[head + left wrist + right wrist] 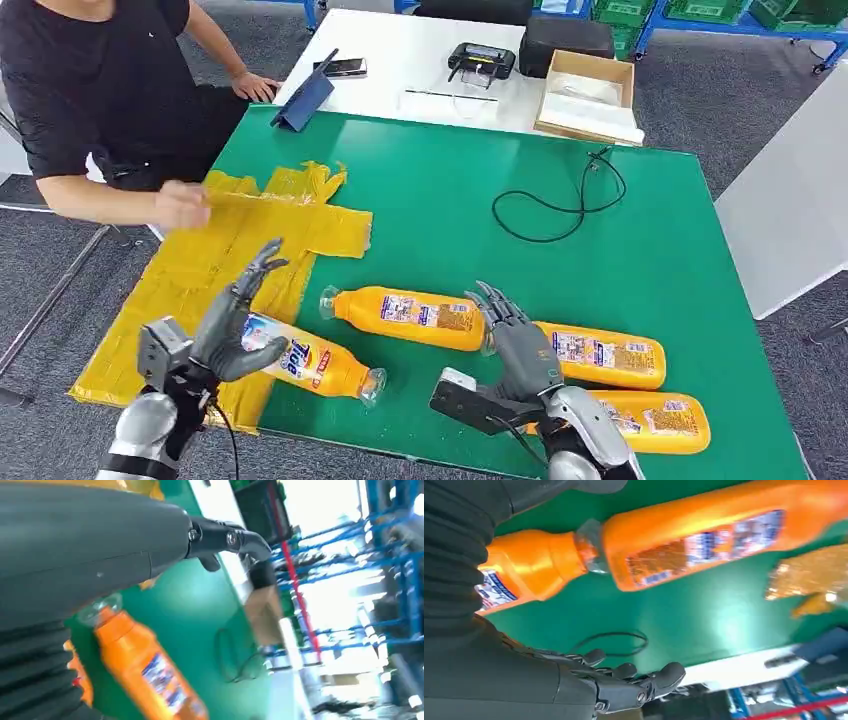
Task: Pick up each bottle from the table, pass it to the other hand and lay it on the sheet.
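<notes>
1. My left hand (238, 322) hangs over the near-left of the green counter (450, 210), fingers spread and grasping nothing. Beneath its palm lies an orange bottle (310, 362) whose label reads "Tide" in blue.

2. That Tide bottle lies on its side, its long axis running left to right. Its clear cap points right and slightly toward me, and its base end rests on the right edge of the yellow sheet (215, 262).

3. My right hand (518, 340) is released too, fingers extended over the near centre, between a second bottle (412, 315) and a third bottle (600, 355).

4. The second bottle lies left to right with its cap pointing left; its label print is too small to read.

5. A fourth bottle (655, 420) lies nearest me on the right, partly behind my right forearm.

6. My right wrist view shows two bottles nearly neck to base, and a looped black cable (611, 644) beyond my fingers (644, 685).

7. The head view adds a person's hand (183, 205) moving over the sheet at far left.
</notes>
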Motion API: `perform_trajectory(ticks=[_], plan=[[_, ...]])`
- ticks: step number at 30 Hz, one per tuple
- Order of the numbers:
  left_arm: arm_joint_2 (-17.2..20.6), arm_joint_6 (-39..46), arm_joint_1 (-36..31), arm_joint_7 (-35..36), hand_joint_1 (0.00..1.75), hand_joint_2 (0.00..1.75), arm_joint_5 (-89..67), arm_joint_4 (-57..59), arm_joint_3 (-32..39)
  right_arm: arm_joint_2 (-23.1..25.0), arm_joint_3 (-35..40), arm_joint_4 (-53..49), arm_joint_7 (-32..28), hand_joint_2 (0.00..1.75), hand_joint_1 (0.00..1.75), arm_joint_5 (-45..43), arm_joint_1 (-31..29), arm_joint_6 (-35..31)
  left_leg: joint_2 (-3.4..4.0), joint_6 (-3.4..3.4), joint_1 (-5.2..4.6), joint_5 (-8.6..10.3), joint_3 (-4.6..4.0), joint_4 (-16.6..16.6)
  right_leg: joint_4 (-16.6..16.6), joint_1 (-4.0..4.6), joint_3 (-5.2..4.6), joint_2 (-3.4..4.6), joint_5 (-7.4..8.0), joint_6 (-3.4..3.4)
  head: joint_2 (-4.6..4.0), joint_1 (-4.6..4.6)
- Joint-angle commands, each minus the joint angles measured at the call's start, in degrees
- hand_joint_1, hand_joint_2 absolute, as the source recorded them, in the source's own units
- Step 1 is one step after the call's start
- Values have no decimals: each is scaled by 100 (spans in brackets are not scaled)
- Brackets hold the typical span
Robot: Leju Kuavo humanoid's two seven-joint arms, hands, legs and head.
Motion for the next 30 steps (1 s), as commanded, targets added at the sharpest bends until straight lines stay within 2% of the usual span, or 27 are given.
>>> perform_trajectory(ticks=[1, 11, 12, 30], plan=[[-463, -444, -66, 212, 0, 0, 455, -463, 560, 248, -232, 1356, 152, 175, 0, 257, -530, 81, 10, -12, 8, -3, 7, 0, -5, 7, 6, 22, 1, -12, 0, 0], [-423, -333, -95, 172, 0, 0, 328, -344, 144, 419, 13, 1837, 206, 175, 0, 522, -936, 189, 9, -12, 6, -1, 3, 0, -2, 5, 1, 21, 0, -13, 0, 2], [-417, -352, -92, 166, 0, 175, 354, -334, 140, 432, 47, 1876, 217, 175, 0, 548, -975, 203, 14, -16, 8, -2, 1, 2, -1, 7, -2, 31, 1, -18, 0, 4], [-399, -435, -91, 192, 0, 175, 352, -255, 21, 713, 323, 2463, 286, 175, 0, 713, -1425, 294, 9, -10, 6, -1, -4, -1, -3, 5, -6, 18, 0, -10, 0, 4]])
